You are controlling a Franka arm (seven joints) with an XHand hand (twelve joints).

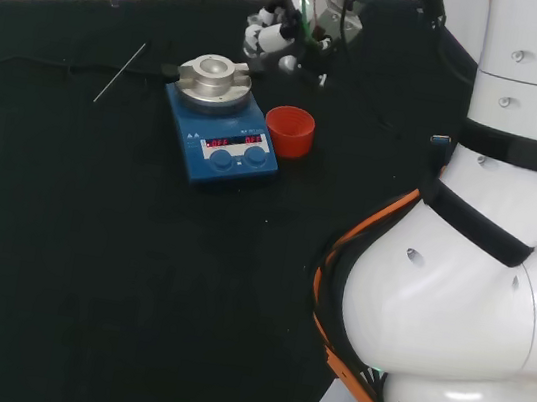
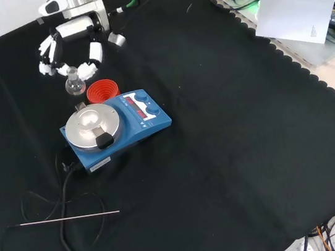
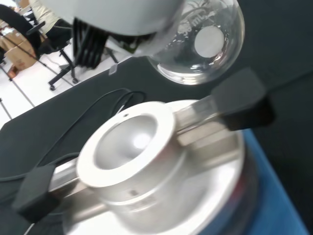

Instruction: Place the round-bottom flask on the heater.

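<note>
While the hand [image 2: 71, 42] grips it, the flask [image 2: 75, 83] hangs below.

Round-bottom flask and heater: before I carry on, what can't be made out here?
- Round-bottom flask: head view, the hand covers it.
- Flask neck and the fingers' contact: wrist view, a blurred white hand part covers them.
- Heater display: digits too small.
- Flask contents: the clear glass leaves them unclear.
</note>
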